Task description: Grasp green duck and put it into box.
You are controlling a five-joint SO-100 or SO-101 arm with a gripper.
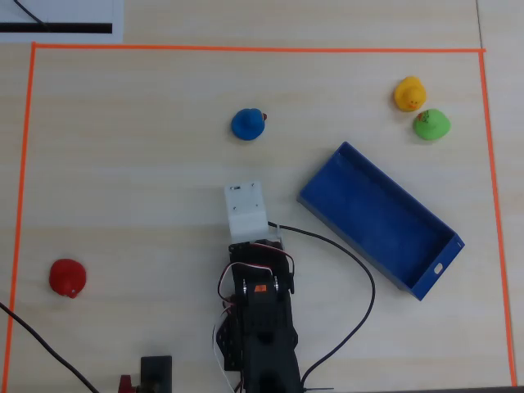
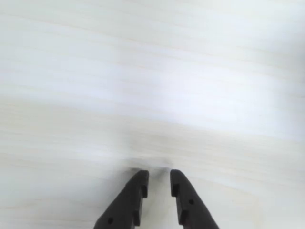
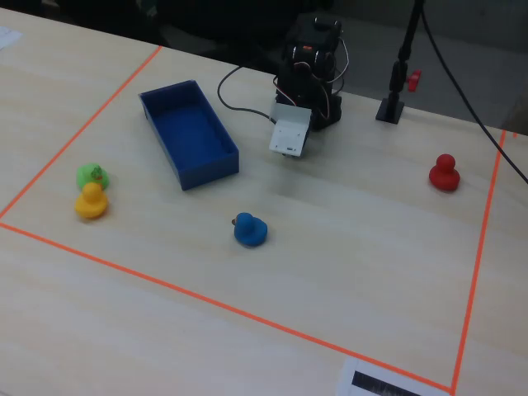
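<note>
The green duck (image 1: 431, 125) sits on the table at the far right in the overhead view, right beside a yellow duck (image 1: 409, 93); in the fixed view the green duck (image 3: 92, 176) is at the left. The blue box (image 1: 377, 217) lies slanted and empty between the arm and the ducks, and it shows in the fixed view (image 3: 188, 132) too. My gripper (image 2: 159, 177) points down at bare table, its black fingers a narrow gap apart with nothing between them. It is far from the green duck, hidden under the white wrist housing (image 1: 246, 210) in the overhead view.
A blue duck (image 1: 247, 124) stands ahead of the arm. A red duck (image 1: 67, 278) sits at the lower left in the overhead view. Orange tape (image 1: 246, 48) frames the work area. A black cable (image 1: 360, 270) loops beside the arm base.
</note>
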